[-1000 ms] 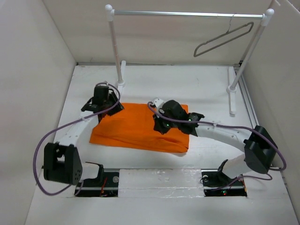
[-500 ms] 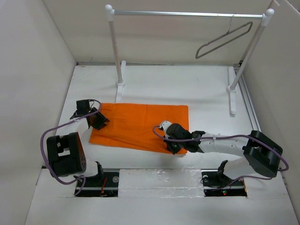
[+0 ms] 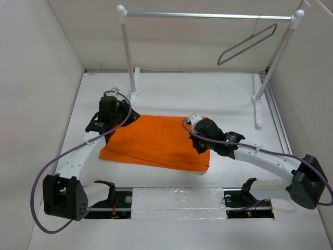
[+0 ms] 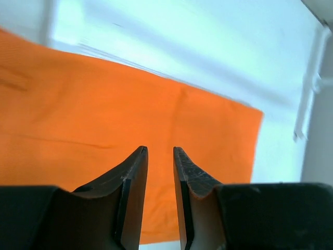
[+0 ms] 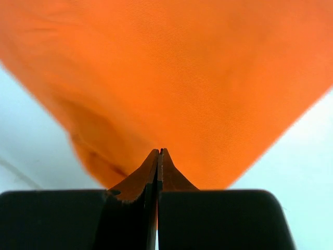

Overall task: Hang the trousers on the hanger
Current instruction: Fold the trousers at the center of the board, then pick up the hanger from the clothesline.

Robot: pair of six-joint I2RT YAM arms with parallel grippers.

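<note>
Two arms on the move, and both have shifted in the last half-second. Over on the left, the left gripper has swung away from the left edge of the trousers and reached up to their far-left corner. Its wrist view shows the jaws a narrow slit apart with nothing between them, and orange cloth spread out ahead.

Centre stage, the trousers lie flat on the white bench as a broad rectangle, in the same spot as before, so no lift yet.

Moving right, the right gripper has left the near-right corner and travelled up the right edge towards the far corner. Its jaws are pressed tight together exactly where the cloth tapers to a point in the wrist view. That reads as an empty grip above the cloth, with no cloth actually visible between them.

Far right and high up, the hanger still dangles by its hook from the silver rail, well apart from everything on the bench.

The call from here is regripping, with each arm hunting a far corner. The trousers still have to be raised and draped over the hanger's bar.
</note>
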